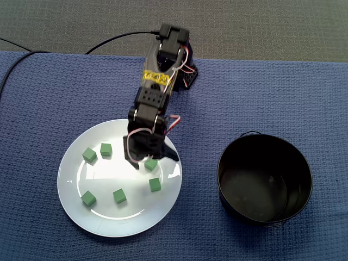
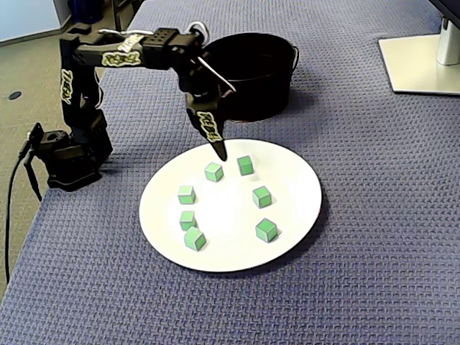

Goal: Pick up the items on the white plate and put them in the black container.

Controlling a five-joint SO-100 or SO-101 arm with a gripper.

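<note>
I saw the blue woven cloth (image 1: 54,109) covering the table. On it lay the round white plate (image 1: 73,185), and the black cylindrical container (image 1: 261,190) stood apart to its right in that fixed view. My black arm (image 1: 163,76) reached over the plate. Its gripper (image 2: 220,152) pointed down just beside one of the small green cubes (image 2: 213,171), which all lay on the plate. The jaws were spread.

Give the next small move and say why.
Probably lower the gripper onto the nearest green cube and close: its tip sits just beside that cube on the white plate, and the black container looks empty.
</note>
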